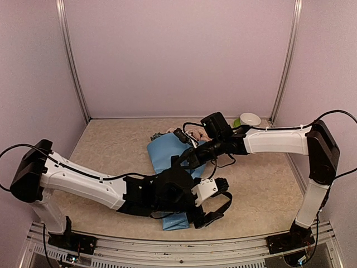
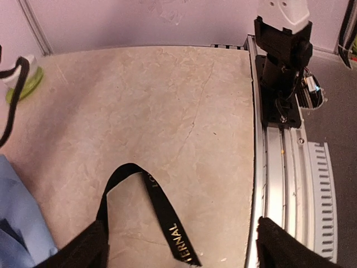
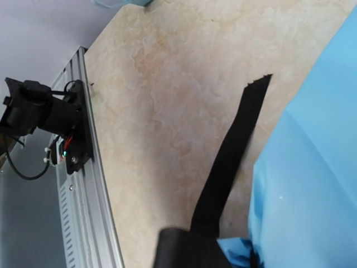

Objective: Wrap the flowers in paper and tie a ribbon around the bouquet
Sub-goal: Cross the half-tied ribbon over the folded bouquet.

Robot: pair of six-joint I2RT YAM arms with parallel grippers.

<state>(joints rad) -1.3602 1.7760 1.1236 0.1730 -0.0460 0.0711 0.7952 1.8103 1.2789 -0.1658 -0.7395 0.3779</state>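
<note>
**RIBBON TIE, MID-STEP**

Right jaws clenched on ribbon [image 3: 228, 167] tail, just beside paper [image 3: 312, 167]. Left jaws spread wide, grasping nothing; ribbon loop flat on tabletop [image 2: 167, 111] between left fingers [image 2: 83, 248]. Bouquet [image 1: 167, 157] lying mid-tabletop under both arms, flowers [image 1: 195, 133] at far end. Likely mid-tie. Keep right tail taut, regrip loop with left close to paper, pull across wrap, not along it. Go slow: floppy ribbon apt to slip, light bouquet apt to drag.
</note>
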